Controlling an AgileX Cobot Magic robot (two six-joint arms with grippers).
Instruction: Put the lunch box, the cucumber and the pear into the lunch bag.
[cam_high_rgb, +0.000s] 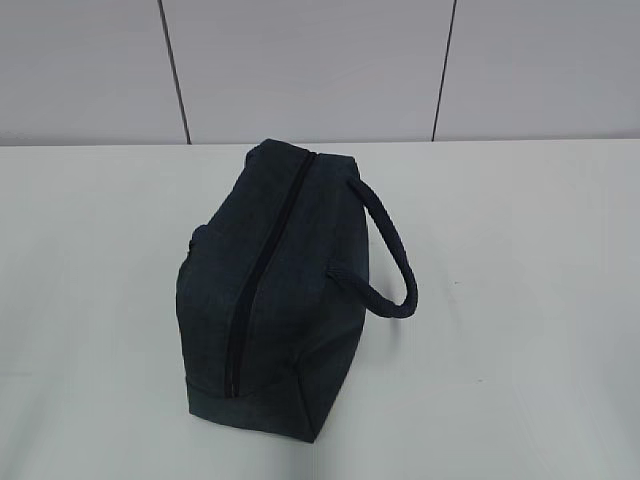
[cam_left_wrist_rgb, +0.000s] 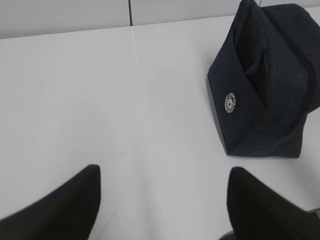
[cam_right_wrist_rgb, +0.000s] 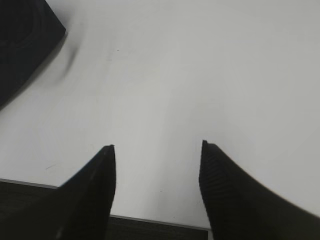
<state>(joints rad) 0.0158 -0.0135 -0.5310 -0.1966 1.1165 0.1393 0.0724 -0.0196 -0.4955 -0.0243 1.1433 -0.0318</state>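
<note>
The dark navy lunch bag (cam_high_rgb: 275, 285) stands alone in the middle of the white table, its black zipper (cam_high_rgb: 262, 280) running shut along the top and its loop handle (cam_high_rgb: 392, 250) drooping to the right. The left wrist view shows the bag (cam_left_wrist_rgb: 265, 95) at the upper right, with a round white logo on its end. My left gripper (cam_left_wrist_rgb: 164, 172) is open over bare table, well short of the bag. My right gripper (cam_right_wrist_rgb: 157, 147) is open above the table's near edge, a corner of the bag (cam_right_wrist_rgb: 25, 45) at its upper left. Lunch box, cucumber and pear are out of view.
The white table (cam_high_rgb: 520, 300) spreads around the bag on every side. A pale panelled wall (cam_high_rgb: 320, 70) closes the back. The table's front edge (cam_right_wrist_rgb: 150, 220) shows under my right gripper, with dark floor below it.
</note>
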